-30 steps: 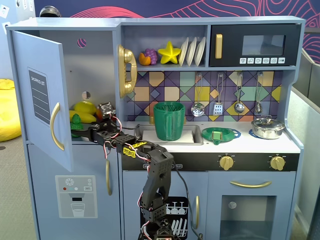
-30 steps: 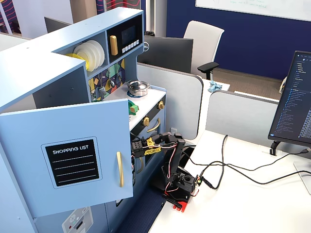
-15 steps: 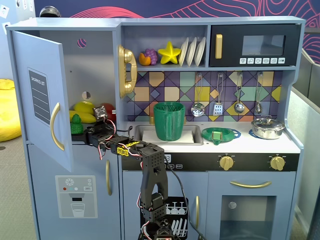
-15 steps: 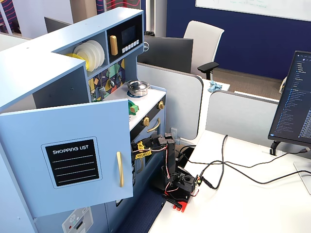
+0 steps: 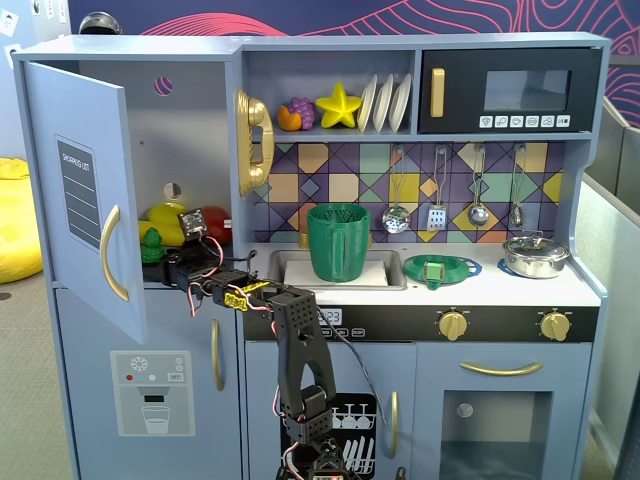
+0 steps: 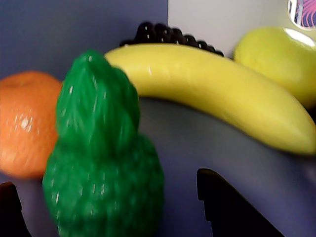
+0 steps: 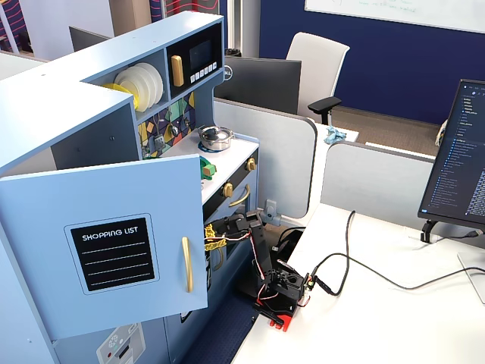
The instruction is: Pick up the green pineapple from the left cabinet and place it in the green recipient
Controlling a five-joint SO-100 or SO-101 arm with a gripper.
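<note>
The left cabinet's door point(image 5: 85, 200) stands open; the other fixed view shows its front point(image 7: 106, 243). The green pineapple point(image 6: 101, 168) stands upright on the cabinet shelf, also seen in a fixed view point(image 5: 152, 245). My gripper point(image 6: 104, 180) reaches into the cabinet point(image 5: 168, 268) and is open. The pineapple sits between the jaws, with a gap to the left finger point(image 6: 10, 212) and a wider one to the right finger point(image 6: 227, 212). The green recipient point(image 5: 338, 243), a tall ribbed cup, stands in the sink to the right of the cabinet.
Around the pineapple lie a yellow banana point(image 6: 217, 89), an orange point(image 6: 24, 123), a yellow fruit point(image 6: 276, 59) and dark grapes point(image 6: 163, 34). A red tomato point(image 5: 215, 222) is on the shelf. A flat green strainer dish point(image 5: 441, 269) and a pot point(image 5: 535, 256) sit on the counter.
</note>
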